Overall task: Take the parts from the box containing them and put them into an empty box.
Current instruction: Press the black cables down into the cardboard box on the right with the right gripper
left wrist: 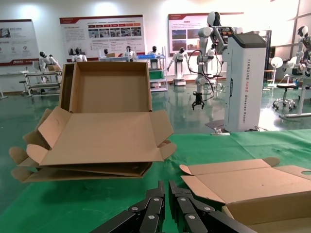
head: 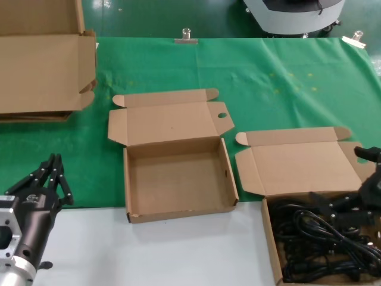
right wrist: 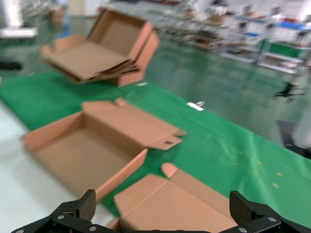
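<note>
Here, right gripper point(head: 357, 205) jaws spread over the parts point(head: 315, 238).

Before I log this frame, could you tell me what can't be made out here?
- Head view: the right gripper merges with the black cables; any grip is unreadable.
- Head view: the frame edge cuts off the cable box.
- Right wrist view: motion blur hides detail of the empty box.

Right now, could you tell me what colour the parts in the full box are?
Black: a tangle of cables in the brown box, best seen in the head view.
</note>
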{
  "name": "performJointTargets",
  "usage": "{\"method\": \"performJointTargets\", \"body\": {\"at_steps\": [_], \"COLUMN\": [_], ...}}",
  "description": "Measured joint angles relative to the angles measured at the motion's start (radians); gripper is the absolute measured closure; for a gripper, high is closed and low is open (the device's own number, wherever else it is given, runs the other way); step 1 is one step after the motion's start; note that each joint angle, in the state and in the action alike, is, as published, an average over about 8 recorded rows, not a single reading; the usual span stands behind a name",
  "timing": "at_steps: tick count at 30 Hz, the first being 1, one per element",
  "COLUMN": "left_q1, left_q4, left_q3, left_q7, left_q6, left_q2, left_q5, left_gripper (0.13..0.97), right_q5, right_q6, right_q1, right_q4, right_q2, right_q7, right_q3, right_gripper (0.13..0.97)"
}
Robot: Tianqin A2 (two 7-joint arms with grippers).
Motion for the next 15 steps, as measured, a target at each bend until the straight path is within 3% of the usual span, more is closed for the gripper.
{"method": "performJointTargets", "body": {"at_steps": [8,15], "left_q1": [0.0,0.0], "left_q4": [0.0,0.0], "left_q3": [0.0,0.0], "left_q7": [0.0,0.0], "left_q6": [0.0,0.0], "left_q2": [0.0,0.0], "left_q5": [0.0,0.0], "left_gripper": [0.925,0.925], "right_q5": [-0.024,-0.088], "right_q6": [-0.277,-0.428], "right_q1": [0.137,0.231], "right_q4": [-0.088,-0.187], "right_q2": [0.099,0.118], "right_q7": [-0.043,-0.087], "right_q3": [-0.051,-0.107], "right_gripper": [0.129,0.129]}}
